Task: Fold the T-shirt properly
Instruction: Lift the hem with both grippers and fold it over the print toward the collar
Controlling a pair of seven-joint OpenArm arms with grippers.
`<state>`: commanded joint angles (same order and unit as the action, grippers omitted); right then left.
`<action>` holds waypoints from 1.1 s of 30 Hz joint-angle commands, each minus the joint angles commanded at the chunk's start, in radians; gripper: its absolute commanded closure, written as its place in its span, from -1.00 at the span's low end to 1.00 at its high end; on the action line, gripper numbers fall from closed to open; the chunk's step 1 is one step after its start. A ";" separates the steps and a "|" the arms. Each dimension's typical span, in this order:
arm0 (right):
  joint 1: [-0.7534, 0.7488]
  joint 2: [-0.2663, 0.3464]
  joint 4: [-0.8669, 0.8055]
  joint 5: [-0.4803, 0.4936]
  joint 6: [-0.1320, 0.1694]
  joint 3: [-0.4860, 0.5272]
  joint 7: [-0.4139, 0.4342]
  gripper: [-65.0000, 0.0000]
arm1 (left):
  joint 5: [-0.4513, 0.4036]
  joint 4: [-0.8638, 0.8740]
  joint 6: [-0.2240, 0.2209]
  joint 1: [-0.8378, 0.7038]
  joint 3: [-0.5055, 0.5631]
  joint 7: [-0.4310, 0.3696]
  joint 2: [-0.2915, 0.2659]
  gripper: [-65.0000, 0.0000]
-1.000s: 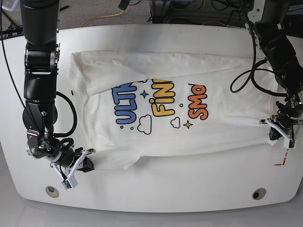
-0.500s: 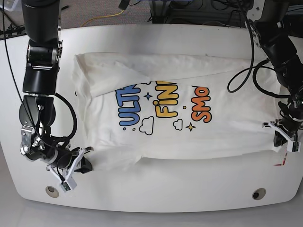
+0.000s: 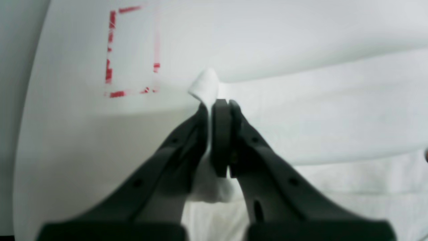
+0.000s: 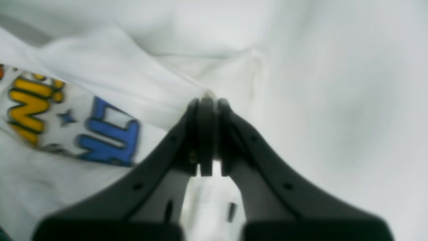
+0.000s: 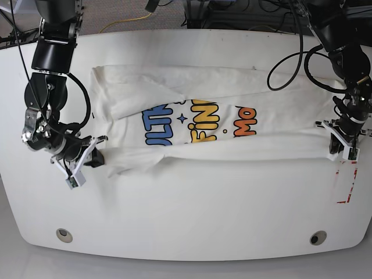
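Note:
The white T-shirt (image 5: 209, 93) with blue, yellow and orange letters lies across the table, its near edge lifted and carried over the lower print. My left gripper (image 5: 340, 148) is at the base view's right, shut on the shirt's near right corner. In the left wrist view a tuft of white T-shirt cloth (image 3: 204, 85) sticks out past the left gripper (image 3: 210, 105). My right gripper (image 5: 93, 154) is at the base view's left, shut on the near left corner. In the right wrist view the right gripper (image 4: 208, 100) pinches cloth beside the T-shirt's blue print (image 4: 110, 134).
A red tape outline (image 5: 346, 183) marks the white table (image 5: 192, 221) just in front of the left gripper, also seen as the red tape outline (image 3: 132, 50). Two round holes (image 5: 64, 234) sit near the table's front edge. Cables hang behind the far edge.
Both grippers have moved away from the table's front edge toward the middle, dragging the shirt's near edge up over the lower part of the print.

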<state>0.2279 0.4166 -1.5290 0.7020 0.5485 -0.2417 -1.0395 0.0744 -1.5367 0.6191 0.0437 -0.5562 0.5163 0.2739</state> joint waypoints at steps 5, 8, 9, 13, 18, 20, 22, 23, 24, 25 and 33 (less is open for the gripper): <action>-0.086 0.006 -0.002 0.121 0.000 -0.041 0.000 1.00 | 0.000 -0.052 0.000 -0.080 -0.002 0.026 -0.009 1.00; -0.135 0.009 -0.008 0.192 0.000 -0.043 -0.002 1.00 | 0.005 -0.114 0.023 -0.124 -0.002 0.080 -0.011 1.00; -0.152 0.009 -0.020 0.210 0.000 -0.043 -0.006 1.00 | 0.018 -0.133 0.052 -0.137 -0.003 0.095 -0.011 1.00; -0.210 0.009 -0.071 0.236 0.000 -0.044 -0.017 1.00 | 0.054 -0.199 0.079 -0.173 -0.058 0.192 -0.011 1.00; -0.265 0.031 -0.117 0.239 0.000 -0.046 -0.026 1.00 | 0.051 -0.227 0.079 -0.176 -0.143 0.285 -0.011 1.00; -0.288 0.035 -0.141 0.241 0.002 -0.046 -0.043 1.00 | 0.046 -0.224 0.079 -0.176 -0.176 0.305 -0.011 1.00; -0.311 0.035 -0.169 0.241 0.002 -0.046 -0.043 1.00 | 0.046 -0.222 0.079 -0.176 -0.192 0.311 -0.009 1.00; -0.328 0.037 -0.192 0.241 0.002 -0.046 -0.044 1.00 | 0.046 -0.221 0.079 -0.178 -0.193 0.311 -0.008 1.00; -0.345 0.037 -0.213 0.241 0.002 -0.046 -0.044 1.00 | 0.046 -0.221 0.079 -0.187 -0.193 0.311 -0.008 1.00; -0.364 0.037 -0.232 0.241 0.002 -0.046 -0.044 1.00 | 0.046 -0.222 0.079 -0.203 -0.193 0.311 -0.006 1.00; -0.485 0.029 -0.261 0.298 0.002 -0.046 -0.044 1.00 | 0.051 -0.226 0.079 -0.273 -0.187 0.311 -0.005 1.00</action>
<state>-0.2570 0.4457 -1.7898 0.9996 0.5501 -0.2877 -1.0840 0.1250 -1.7622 0.6981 -0.2294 -0.7434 0.8278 0.2693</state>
